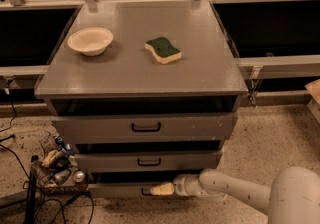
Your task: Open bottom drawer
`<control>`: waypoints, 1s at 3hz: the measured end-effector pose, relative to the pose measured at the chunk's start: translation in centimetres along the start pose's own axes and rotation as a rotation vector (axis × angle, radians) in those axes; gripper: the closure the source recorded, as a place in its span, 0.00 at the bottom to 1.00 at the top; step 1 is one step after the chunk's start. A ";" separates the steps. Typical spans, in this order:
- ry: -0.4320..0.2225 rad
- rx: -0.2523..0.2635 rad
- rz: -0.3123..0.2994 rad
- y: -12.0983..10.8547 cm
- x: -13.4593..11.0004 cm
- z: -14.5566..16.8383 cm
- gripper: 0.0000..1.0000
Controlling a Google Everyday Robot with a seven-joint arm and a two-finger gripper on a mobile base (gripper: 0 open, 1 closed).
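A grey metal cabinet has three drawers stacked under its top [140, 73]. The bottom drawer [117, 190] is the lowest and narrowest front, near the floor. Its small black loop handle [145, 192] shows just left of my gripper. My gripper [161, 189] reaches in from the lower right on a white arm [235, 193], its cream fingertips right at that handle. The middle drawer [147, 161] and the top drawer [145, 128] sit above, each with a black handle.
A cream bowl [90, 41] and a green-and-yellow sponge [163, 50] lie on the cabinet top. A heap of cans, small objects and cables [55, 168] sits on the floor at the lower left. Speckled floor [270, 138] extends to the right.
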State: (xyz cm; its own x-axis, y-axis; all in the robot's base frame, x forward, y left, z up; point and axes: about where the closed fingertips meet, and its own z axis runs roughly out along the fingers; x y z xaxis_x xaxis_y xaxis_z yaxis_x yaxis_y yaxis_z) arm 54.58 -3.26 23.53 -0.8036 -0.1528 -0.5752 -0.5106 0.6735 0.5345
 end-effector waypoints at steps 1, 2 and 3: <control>0.006 -0.073 0.003 0.8 1.1 -2.8 0.00; 0.006 -0.073 0.003 0.8 1.1 -2.8 0.00; -0.008 -0.057 0.014 0.6 0.8 -2.5 0.00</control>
State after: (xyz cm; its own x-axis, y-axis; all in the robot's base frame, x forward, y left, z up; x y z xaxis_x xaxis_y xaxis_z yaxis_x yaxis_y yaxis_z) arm 52.88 -4.72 24.95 -0.8084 -0.1375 -0.5724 -0.5160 0.6335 0.5766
